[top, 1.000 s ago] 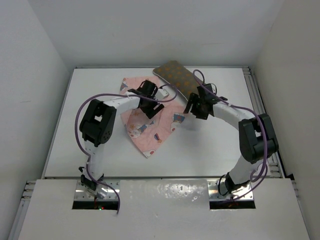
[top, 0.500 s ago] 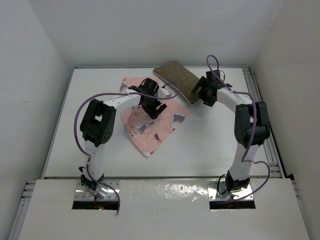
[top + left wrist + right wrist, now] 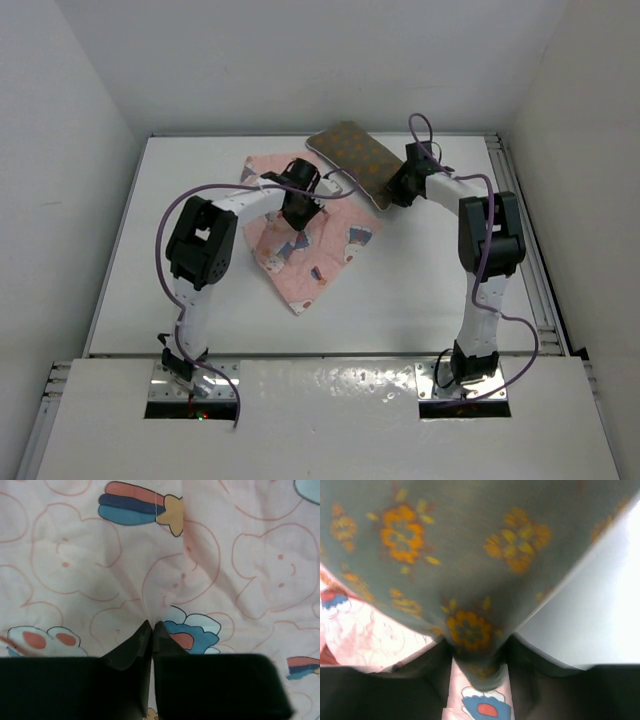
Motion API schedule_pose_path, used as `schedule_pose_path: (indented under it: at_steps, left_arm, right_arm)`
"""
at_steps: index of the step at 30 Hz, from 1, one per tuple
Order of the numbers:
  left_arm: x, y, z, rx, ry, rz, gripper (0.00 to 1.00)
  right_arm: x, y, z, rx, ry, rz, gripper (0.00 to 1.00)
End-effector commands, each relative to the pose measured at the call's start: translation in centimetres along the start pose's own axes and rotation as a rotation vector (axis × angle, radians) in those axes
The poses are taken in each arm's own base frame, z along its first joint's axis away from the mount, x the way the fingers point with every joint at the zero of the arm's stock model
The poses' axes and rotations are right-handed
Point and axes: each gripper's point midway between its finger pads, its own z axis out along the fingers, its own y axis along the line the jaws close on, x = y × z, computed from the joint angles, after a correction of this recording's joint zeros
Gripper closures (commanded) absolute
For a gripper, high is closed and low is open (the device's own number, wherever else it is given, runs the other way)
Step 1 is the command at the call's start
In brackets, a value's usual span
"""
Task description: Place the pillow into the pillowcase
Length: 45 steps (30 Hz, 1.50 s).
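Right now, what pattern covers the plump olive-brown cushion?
Olive-brown cushion: orange-yellow flowers; clearest in right wrist view.

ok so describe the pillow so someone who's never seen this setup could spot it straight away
On the white table, look toward the far edge, a little right of centre. The pillow lies there at a slant, right beside the pillowcase. It is the plump olive-brown one with orange flowers, whereas the pillowcase is flat, thin and pink with cartoon bunnies.
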Motion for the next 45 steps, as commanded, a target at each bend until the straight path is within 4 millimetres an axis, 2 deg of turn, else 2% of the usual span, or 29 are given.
schedule_pose_path:
  at_steps: [1,2,4,6,7,8,10,11,13,14,15,16,18,19,21,23,24,28,29,30,31,32,33,36,37,39,40,44,45]
  left_arm:
    - [-3.6,1.2,-2.2,-0.015,-0.091,-0.003,1.00]
    - [-3.7,1.3,-2.6,-0.011,-0.092,-0.007,1.00]
    - [-4.8,2.0,-3.9,-0.025,-0.116,-0.016,1.00]
    - [-5.5,2.7,-5.3,-0.040,-0.135,-0.030,1.00]
    - [-5.7,3.0,-5.7,-0.043,-0.141,-0.033,1.00]
    - [-5.7,3.5,-6.4,-0.052,-0.147,-0.042,1.00]
    - [-5.9,4.1,-7.0,-0.064,-0.159,-0.050,0.99]
    - [-5.7,4.4,-7.2,-0.066,-0.160,-0.059,0.92]
    - [-5.4,4.6,-7.1,-0.064,-0.151,-0.059,0.89]
    - [-5.1,4.5,-6.8,-0.059,-0.142,-0.058,0.88]
    - [-4.9,4.4,-6.5,-0.055,-0.133,-0.056,0.87]
    - [-4.8,4.1,-6.2,-0.038,-0.132,-0.056,0.84]
    - [-4.2,3.8,-5.5,-0.023,-0.117,-0.057,0.80]
    - [-4.2,3.6,-5.3,-0.017,-0.116,-0.053,0.77]
    - [-3.8,3.3,-4.5,-0.009,-0.101,-0.050,0.76]
    - [-3.7,3.1,-4.0,-0.006,-0.095,-0.043,0.76]
    - [-4.0,3.1,-4.0,-0.008,-0.099,-0.039,0.76]
    - [-5.0,2.4,-3.7,-0.015,-0.107,-0.009,0.78]
    - [-5.2,2.2,-3.7,-0.011,-0.112,-0.004,0.75]
    - [-5.6,1.7,-3.8,0.003,-0.118,0.005,0.59]
    - [-5.9,1.3,-3.8,0.011,-0.123,0.010,0.51]
    - [-6.0,1.0,-3.8,0.017,-0.123,0.018,0.45]
    - [-6.0,0.7,-3.6,0.020,-0.118,0.027,0.36]
    - [-6.4,0.0,-2.8,0.002,-0.120,0.062,0.30]
    - [-5.7,-0.3,-2.1,-0.004,-0.102,0.065,0.30]
    - [-4.9,0.2,-1.0,-0.026,-0.072,0.056,0.31]
    - [-4.9,0.3,-0.7,-0.028,-0.066,0.056,0.31]
    - [-3.8,1.4,0.5,-0.068,-0.028,0.042,0.39]
    - [-3.3,1.9,0.8,-0.082,-0.012,0.035,0.46]
  right_arm:
    - [-0.7,-0.1,0.5,-0.015,-0.018,0.030,0.71]
    - [-0.9,-0.3,0.2,-0.014,-0.022,0.032,0.90]
    - [-2.1,-0.2,-1.3,-0.029,-0.048,0.013,1.00]
    - [-2.5,-0.8,-3.0,-0.030,-0.063,-0.014,1.00]
    - [-4.3,0.1,-5.8,-0.068,-0.117,-0.027,1.00]
    - [-4.6,-1.3,-6.8,-0.037,-0.143,-0.052,1.00]
    - [-6.7,-2.1,-10.0,-0.031,-0.227,-0.056,1.00]
    - [-7.8,-2.3,-13.4,-0.037,-0.310,-0.076,1.00]
    - [-9.3,-2.6,-17.1,-0.046,-0.403,-0.114,1.00]
    - [-9.6,-3.1,-20.0,-0.040,-0.464,-0.127,1.00]
    - [-9.4,-3.3,-21.3,-0.034,-0.481,-0.145,0.95]
    - [-8.9,-4.1,-22.0,-0.007,-0.480,-0.169,0.76]
    - [-7.5,-5.3,-23.7,0.026,-0.456,-0.200,0.28]
    - [-6.6,-5.6,-23.8,0.041,-0.432,-0.231,0.02]
    - [-5.4,-6.7,-24.2,0.101,-0.403,-0.259,0.01]
    - [-4.5,-6.6,-24.2,0.127,-0.397,-0.302,0.01]
    - [-4.8,-6.5,-24.3,0.152,-0.425,-0.313,0.01]
    - [-4.4,-3.5,-23.4,0.120,-0.449,-0.461,0.02]
    - [-4.5,-3.1,-22.9,0.117,-0.447,-0.493,0.01]
    - [-4.5,-2.6,-21.2,0.104,-0.417,-0.544,0.01]
    - [-4.7,-2.4,-20.1,0.103,-0.387,-0.562,0.01]
    - [-4.3,-3.5,-18.8,0.145,-0.309,-0.580,0.01]
    - [-5.7,-3.6,-16.7,0.196,-0.254,-0.581,0.01]
    - [-6.4,-6.8,-14.1,0.411,-0.107,-0.605,0.01]
    - [-7.1,-7.1,-11.8,0.468,-0.079,-0.612,0.01]
    - [-7.0,-8.1,-10.3,0.499,-0.020,-0.610,0.01]
    - [-5.9,-8.8,-8.4,0.497,0.029,-0.610,0.01]
    - [-4.0,-11.4,-6.3,0.528,0.080,-0.582,0.01]
    - [-2.9,-12.6,-5.9,0.542,0.106,-0.573,0.01]
